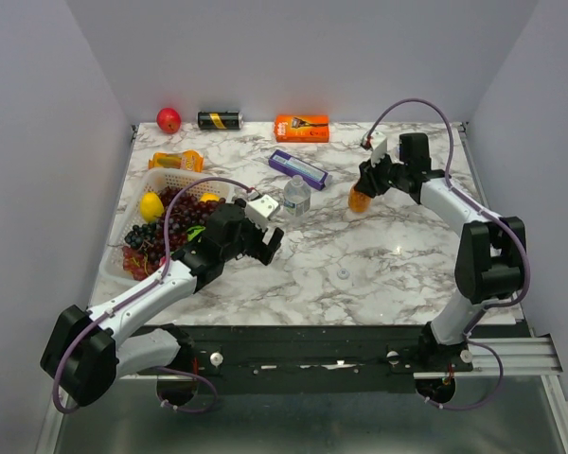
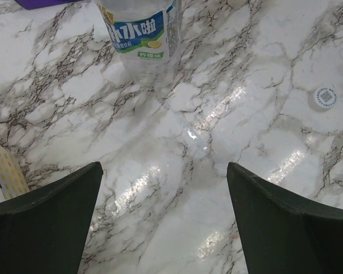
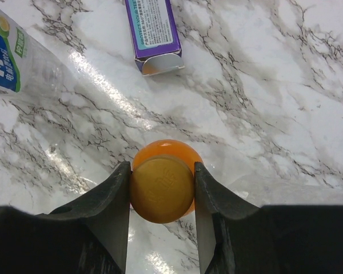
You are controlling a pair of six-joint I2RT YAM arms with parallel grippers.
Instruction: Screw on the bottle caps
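Observation:
My right gripper is shut on the orange cap, which sits on top of the short orange bottle standing at the table's back right. A clear bottle with a blue and white label stands upright mid-table, and its label shows at the top of the left wrist view. A whitish cap lies flat on the marble, also visible as the whitish cap to the right of my left gripper. My left gripper hangs open over bare marble, near the clear bottle.
A purple box lies behind the clear bottle. An orange box, a black can and a red fruit line the back edge. At the left stands a white basket of fruit, with an orange packet behind it.

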